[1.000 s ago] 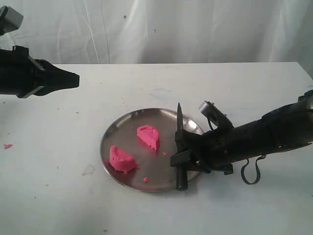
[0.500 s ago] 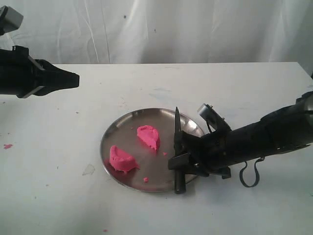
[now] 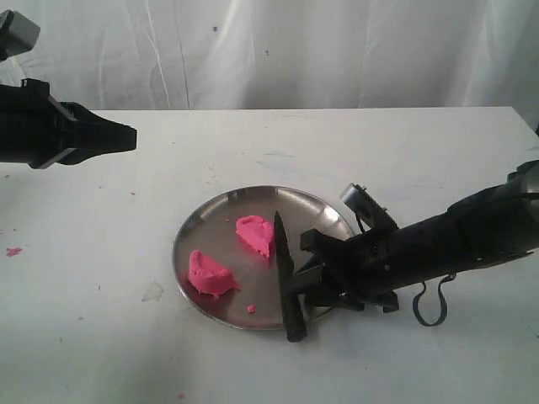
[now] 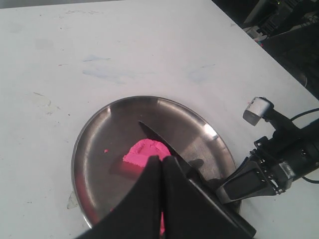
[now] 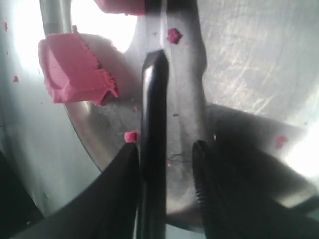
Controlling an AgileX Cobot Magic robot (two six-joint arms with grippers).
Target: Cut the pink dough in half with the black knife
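The white table (image 3: 253, 135) carries a round steel plate (image 3: 202, 220), which sits near the middle of the surface.

My right arm (image 3: 455, 240) reaches in low from the right side, and its gripper (image 3: 313, 271) is positioned over the plate's right rim. My left arm (image 3: 34, 135) hangs above the table at the far left, well apart from the plate; its gripper (image 3: 126, 136) has both fingers pressed together with nothing between them.

The black knife (image 3: 285, 273) lies across the right part of the plate, point toward the plate's far rim, handle end past the near rim. In the right wrist view my fingers (image 5: 124, 184) stand on either side of the handle with a visible gap on one side; I cannot tell whether they grip it.

The pink dough is in two halves on the plate: one (image 3: 255, 235) just beside the blade tip, the other (image 3: 209, 274) near the left rim. A small pink crumb (image 3: 251, 309) lies between the halves and the near rim.
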